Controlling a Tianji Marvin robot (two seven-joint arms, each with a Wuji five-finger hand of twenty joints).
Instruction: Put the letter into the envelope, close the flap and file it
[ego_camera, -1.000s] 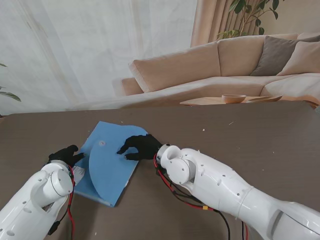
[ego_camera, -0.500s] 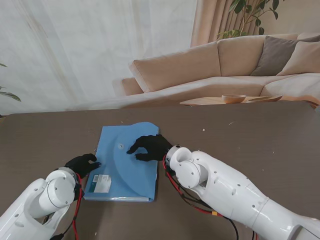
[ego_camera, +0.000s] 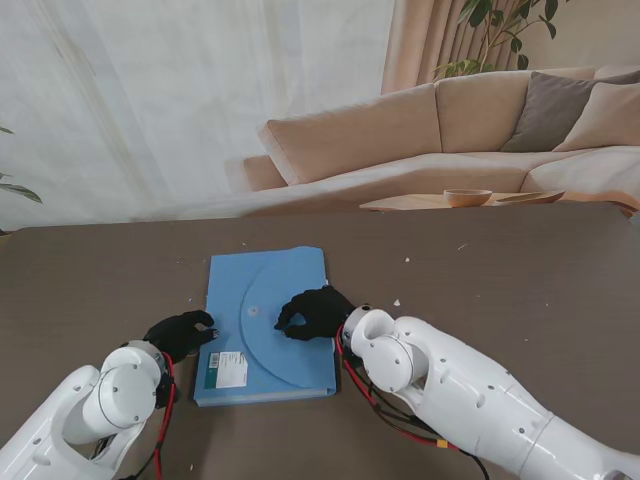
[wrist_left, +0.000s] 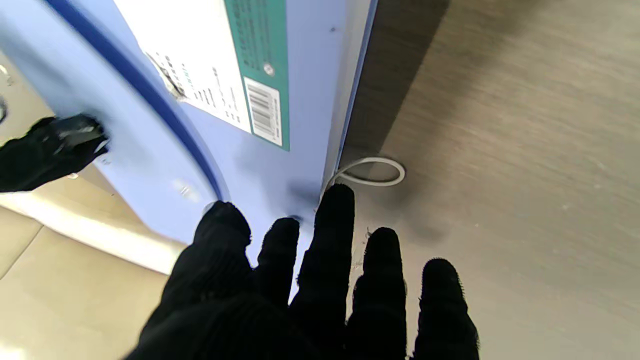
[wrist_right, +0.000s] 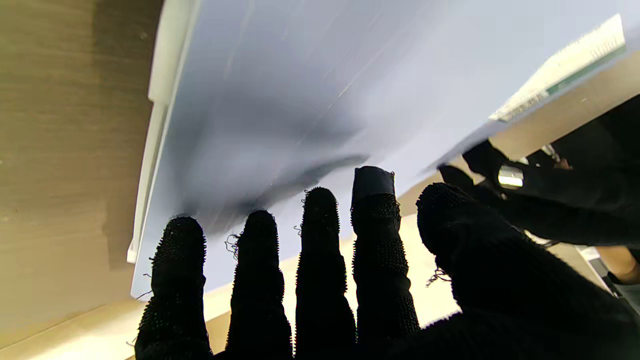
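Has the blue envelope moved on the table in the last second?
Yes. The envelope has turned square to the table edge and shifted right.

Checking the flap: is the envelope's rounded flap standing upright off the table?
No, the flap lies flat on the blue envelope, with the right hand resting on it.

- From the stand we look down over both arms at the table, a sofa beyond
- Our wrist cameras look along the fingers, close up
- All three views share the blue envelope
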